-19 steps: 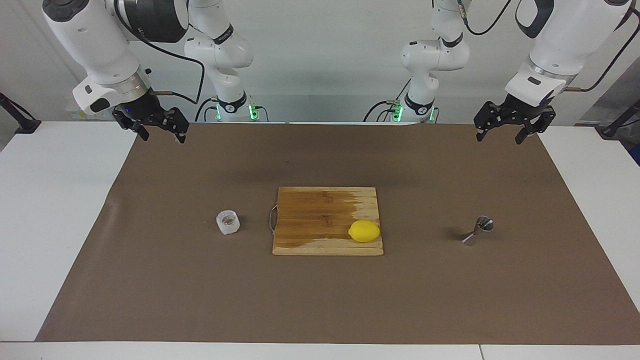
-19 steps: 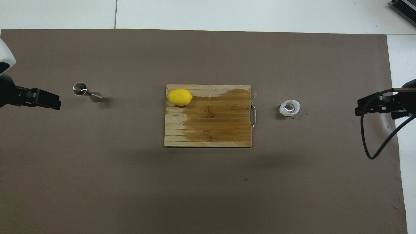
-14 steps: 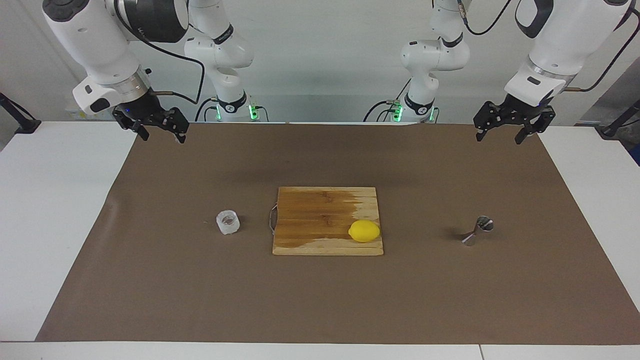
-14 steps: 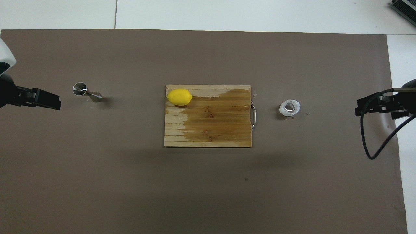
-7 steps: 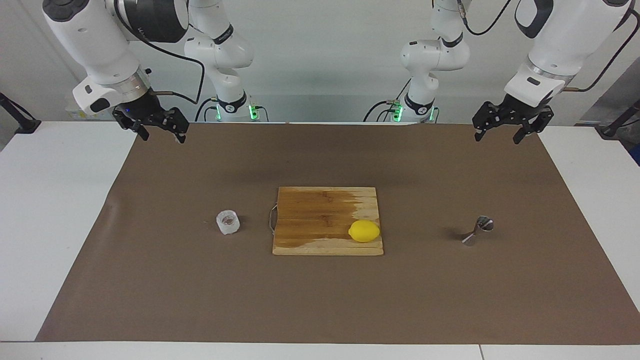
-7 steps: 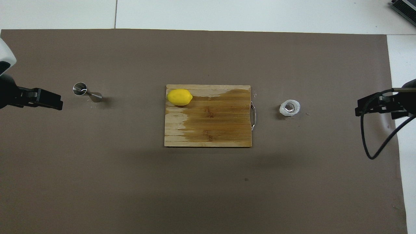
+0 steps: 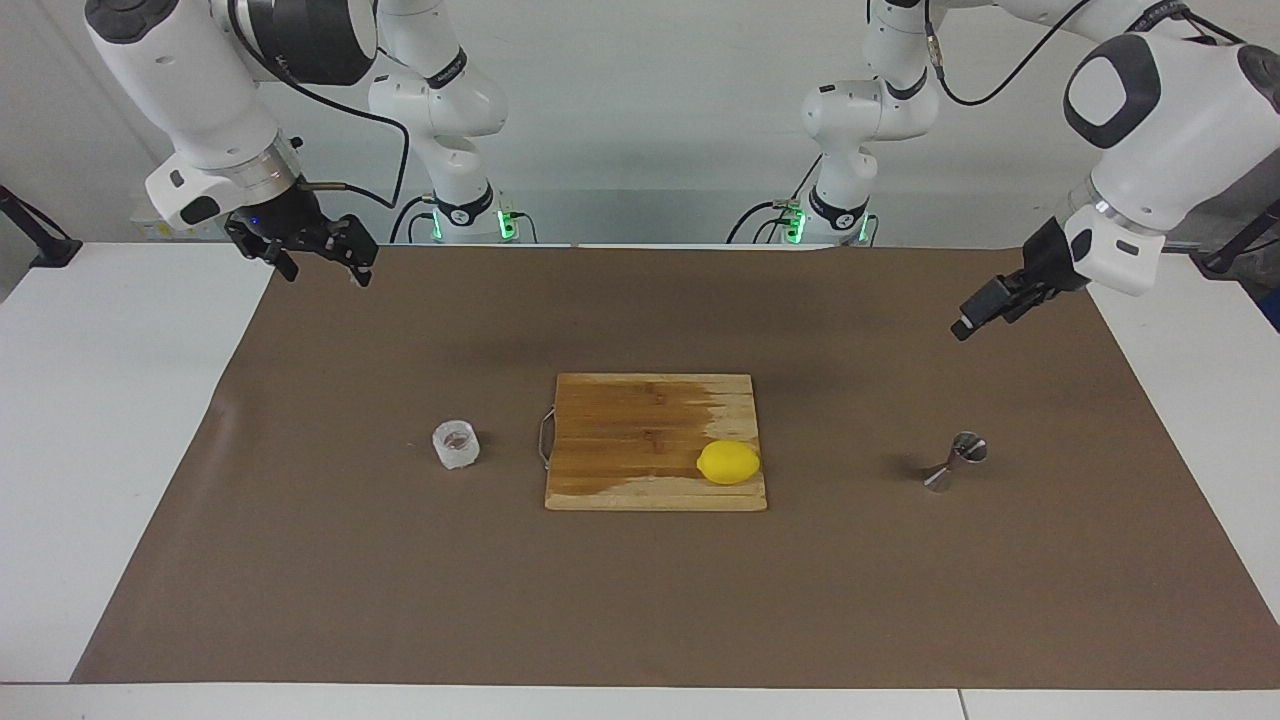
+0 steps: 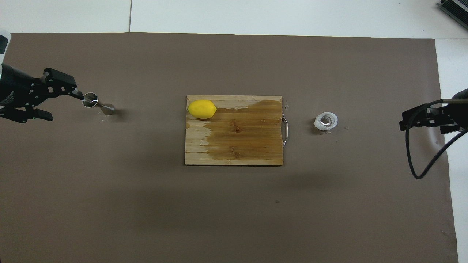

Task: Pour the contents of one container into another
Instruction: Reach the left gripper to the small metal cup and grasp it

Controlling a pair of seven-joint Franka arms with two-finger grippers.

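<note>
The translucent whitish ribbed cup (image 7: 456, 444) stands on the brown mat beside the cutting board's handle, toward the right arm's end; it also shows in the overhead view (image 8: 325, 121). The steel hourglass jigger (image 7: 955, 462) stands upright on the mat toward the left arm's end, seen from above too (image 8: 97, 103). My left gripper (image 7: 964, 327) is open and empty, raised over the mat close to the jigger and apart from it; it shows from above (image 8: 65, 107). My right gripper (image 7: 322, 272) is open and empty, waiting high over the mat's edge (image 8: 402, 122).
A wooden cutting board (image 7: 640, 440) with a wet stain and a wire handle lies mid-mat. A yellow lemon (image 7: 728, 462) sits on its corner toward the jigger. The brown mat (image 7: 640, 600) covers most of the white table.
My left arm has swung down and turned its gripper, bringing it over the mat toward the jigger. The right arm, cup, jigger and lemon have not moved.
</note>
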